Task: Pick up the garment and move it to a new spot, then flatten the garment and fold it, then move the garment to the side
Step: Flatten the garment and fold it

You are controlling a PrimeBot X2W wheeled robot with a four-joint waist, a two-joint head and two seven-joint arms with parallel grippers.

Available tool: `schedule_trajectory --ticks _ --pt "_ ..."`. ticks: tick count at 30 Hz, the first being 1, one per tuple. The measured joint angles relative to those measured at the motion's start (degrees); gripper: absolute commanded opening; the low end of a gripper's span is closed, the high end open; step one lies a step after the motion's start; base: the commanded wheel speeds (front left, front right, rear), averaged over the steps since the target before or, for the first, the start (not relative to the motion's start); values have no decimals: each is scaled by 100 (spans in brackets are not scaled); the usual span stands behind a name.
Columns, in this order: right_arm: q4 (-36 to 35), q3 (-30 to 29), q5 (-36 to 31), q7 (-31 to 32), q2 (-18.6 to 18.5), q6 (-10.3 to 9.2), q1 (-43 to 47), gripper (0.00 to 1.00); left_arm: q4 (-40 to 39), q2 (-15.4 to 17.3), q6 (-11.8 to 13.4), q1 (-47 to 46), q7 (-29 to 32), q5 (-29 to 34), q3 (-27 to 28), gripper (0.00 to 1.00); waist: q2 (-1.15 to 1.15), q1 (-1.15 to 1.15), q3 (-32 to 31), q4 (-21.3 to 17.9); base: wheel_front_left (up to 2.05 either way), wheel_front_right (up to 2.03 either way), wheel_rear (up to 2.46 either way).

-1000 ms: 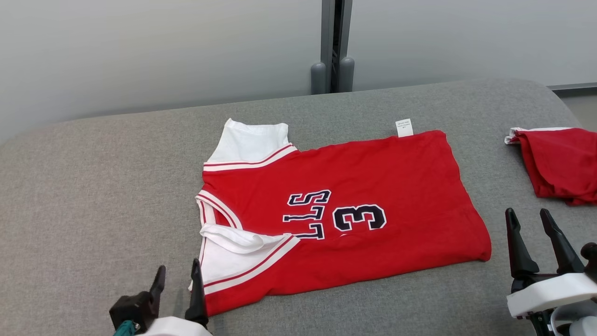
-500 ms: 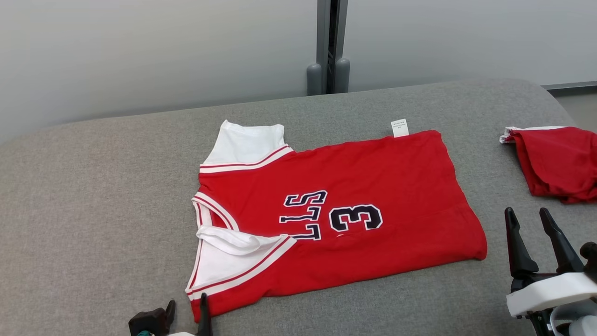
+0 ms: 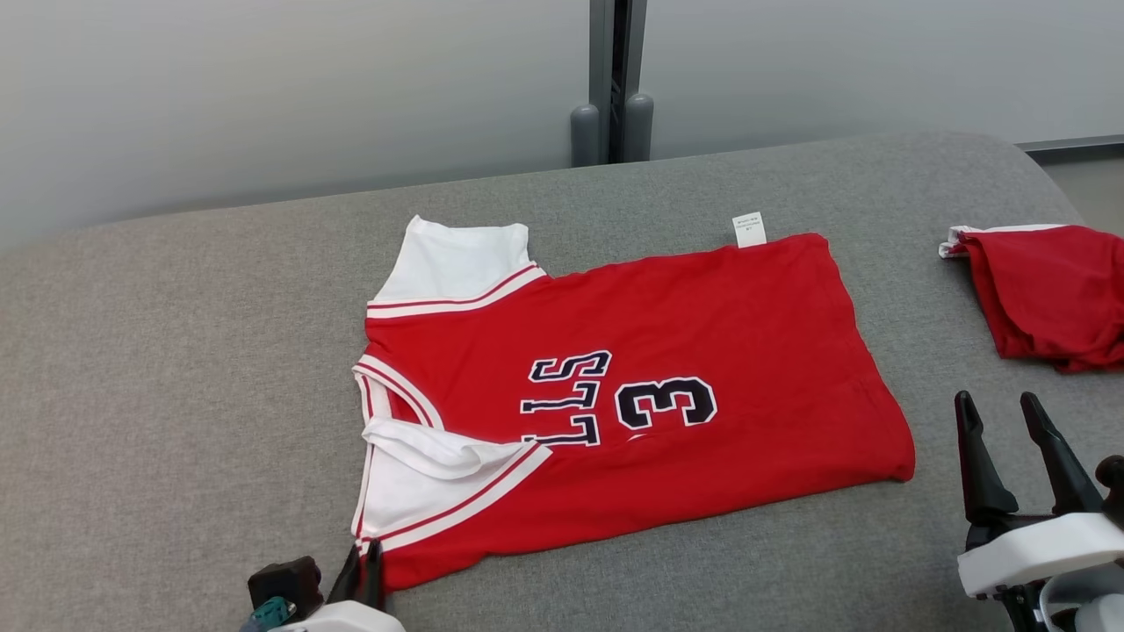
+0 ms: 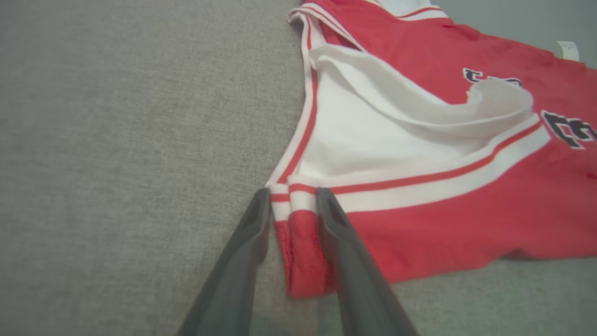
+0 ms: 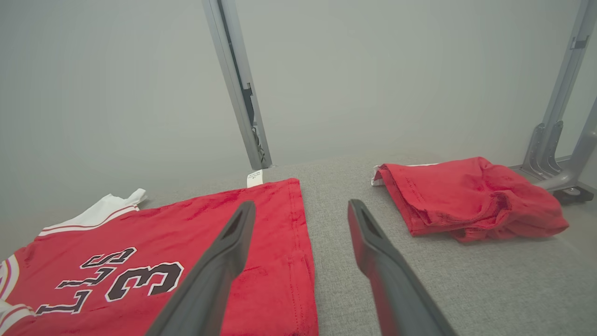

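I am counting two garments on one grey table (image 3: 176,351): one jersey (image 3: 685,333) in the middle and one crumpled red garment (image 3: 1045,290) at the far right. I am also seeing one white label (image 3: 749,230) at the jersey's far edge and two grippers near me, the left gripper (image 4: 293,193) and the right gripper (image 3: 996,397), each showing two dark fingers (image 5: 214,270).

Lowered the left hand (image 4: 294,193) onto the garment's near sleeve corner. Narrowed the fingers (image 4: 242,252) from wide apart to a pinch, with striped cuff and red cloth bunched between. Nudged the head camera slightly.
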Motion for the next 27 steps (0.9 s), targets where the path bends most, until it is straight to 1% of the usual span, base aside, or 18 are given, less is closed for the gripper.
schedule_trajectory --ticks 3,9,15,20,27 --pt "177 -8 15 0 0 -1 0 100 41 -32 -52 -55 1 -25 -32 0 0 0 9 17 0 0 0" --pt "909 92 282 0 51 -1 -101 100 -282 20 -18 -42 33 212 71 0 0 0 -9 90 0 0 0" --pt "1680 289 769 51 90 0 -415 100 -567 47 7 54 33 432 162 0 0 0 10 191 0 0 0" --pt "2267 465 1214 103 162 -1 -681 100 -648 77 14 52 33 572 177 0 0 0 81 282 0 0 0" --pt "2809 776 1786 102 232 -1 -946 100 -660 73 13 42 33 648 179 0 0 0 157 391 0 0 0"
